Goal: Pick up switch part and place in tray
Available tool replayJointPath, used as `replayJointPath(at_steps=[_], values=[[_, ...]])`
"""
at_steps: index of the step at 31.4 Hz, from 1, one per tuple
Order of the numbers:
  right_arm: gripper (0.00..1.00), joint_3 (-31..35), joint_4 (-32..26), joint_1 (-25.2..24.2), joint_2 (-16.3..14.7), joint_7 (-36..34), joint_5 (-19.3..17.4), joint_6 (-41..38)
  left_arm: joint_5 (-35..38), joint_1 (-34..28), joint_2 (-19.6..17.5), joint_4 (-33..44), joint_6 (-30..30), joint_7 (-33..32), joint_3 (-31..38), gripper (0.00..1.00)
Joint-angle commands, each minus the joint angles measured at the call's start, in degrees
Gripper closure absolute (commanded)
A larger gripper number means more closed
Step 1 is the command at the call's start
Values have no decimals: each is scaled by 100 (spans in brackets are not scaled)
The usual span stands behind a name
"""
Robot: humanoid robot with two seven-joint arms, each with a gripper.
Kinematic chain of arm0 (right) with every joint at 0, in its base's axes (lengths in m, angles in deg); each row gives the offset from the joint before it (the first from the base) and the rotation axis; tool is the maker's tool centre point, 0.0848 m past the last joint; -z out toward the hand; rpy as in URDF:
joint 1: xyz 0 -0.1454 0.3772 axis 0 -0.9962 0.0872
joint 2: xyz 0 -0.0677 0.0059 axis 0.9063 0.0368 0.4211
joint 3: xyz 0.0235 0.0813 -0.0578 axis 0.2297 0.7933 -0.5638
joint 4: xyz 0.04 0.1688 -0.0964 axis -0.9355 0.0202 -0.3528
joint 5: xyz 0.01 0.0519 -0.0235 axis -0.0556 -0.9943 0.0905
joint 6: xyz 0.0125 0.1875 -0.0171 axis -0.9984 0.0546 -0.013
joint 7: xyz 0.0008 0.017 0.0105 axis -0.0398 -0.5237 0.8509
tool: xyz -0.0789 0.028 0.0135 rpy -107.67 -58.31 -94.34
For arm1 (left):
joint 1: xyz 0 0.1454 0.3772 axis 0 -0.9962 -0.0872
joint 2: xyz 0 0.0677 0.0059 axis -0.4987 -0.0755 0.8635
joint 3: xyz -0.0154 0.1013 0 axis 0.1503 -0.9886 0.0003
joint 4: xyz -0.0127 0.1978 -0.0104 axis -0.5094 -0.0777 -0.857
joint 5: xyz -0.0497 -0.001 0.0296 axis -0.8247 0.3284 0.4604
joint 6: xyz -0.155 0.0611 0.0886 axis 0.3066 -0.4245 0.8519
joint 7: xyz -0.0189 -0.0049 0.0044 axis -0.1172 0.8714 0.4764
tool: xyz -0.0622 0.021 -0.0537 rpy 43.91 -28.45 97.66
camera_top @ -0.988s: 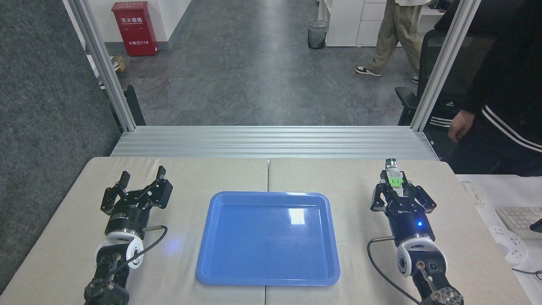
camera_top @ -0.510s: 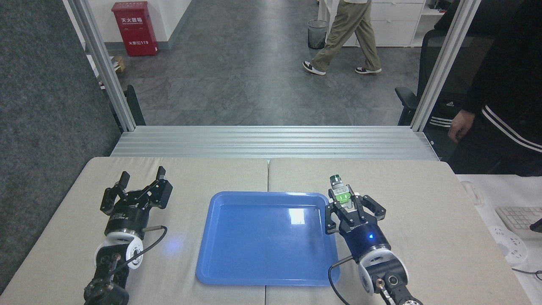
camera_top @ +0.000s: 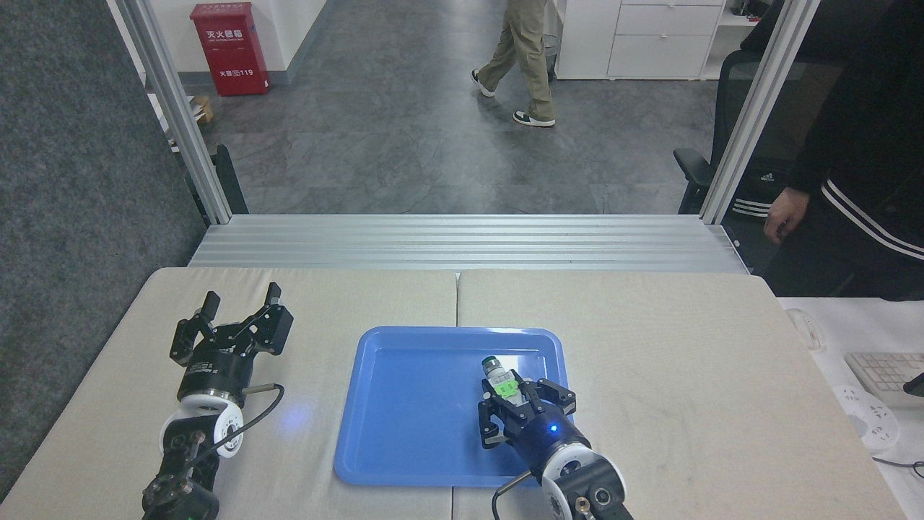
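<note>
Over tray: switch part clamped between right claw fingers.

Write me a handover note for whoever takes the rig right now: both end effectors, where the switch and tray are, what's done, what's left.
Right end effector: shut on the switch, over the right half of the blue tray. The switch's dark cap points away from the robot.
Left end effector: open, empty, over the table left of the tray.
Done: the switch is picked up and brought over the tray.
Left: lower if needed, open the right end effector so the switch rests inside the rim, then withdraw. Whether the switch touches the tray floor already cannot be told from this view.
</note>
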Motion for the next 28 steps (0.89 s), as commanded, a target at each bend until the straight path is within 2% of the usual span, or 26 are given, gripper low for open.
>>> replayJointPath(at_steps=[1,6,8,9,11,12,13,16,21,23,25,28], values=[[87,-544,454,2,580,125,-58,11,1,-6,-12,1,2,-2,4,0],[87,-553,666,20,588,169,-14,11,1,3,-4,1,2,-2,4,0],[81,-535,683,20,588,257,-6,20,1,3,-12,1,2,-2,4,0],[72,-518,683,20,588,266,-6,28,1,3,-12,1,2,-2,4,0],[42,-448,701,20,580,257,-6,46,1,3,-12,1,2,-2,4,0],[17,-421,710,20,580,240,-6,81,1,-6,-12,1,2,-2,4,0],[3,-351,718,20,580,231,-14,125,1,-6,-12,1,2,-2,4,0],[2,-27,754,29,580,231,-67,151,1,-6,-4,1,2,-2,4,0],[2,421,754,319,615,152,-146,169,1,3,-12,1,2,-2,4,0],[2,676,719,441,667,12,-295,169,1,3,-4,1,2,-2,4,0],[2,940,649,626,729,-338,-453,160,1,12,-3,1,2,-2,4,0],[2,1108,560,740,624,-1189,-489,116,-8,20,-12,1,2,-2,4,0]])
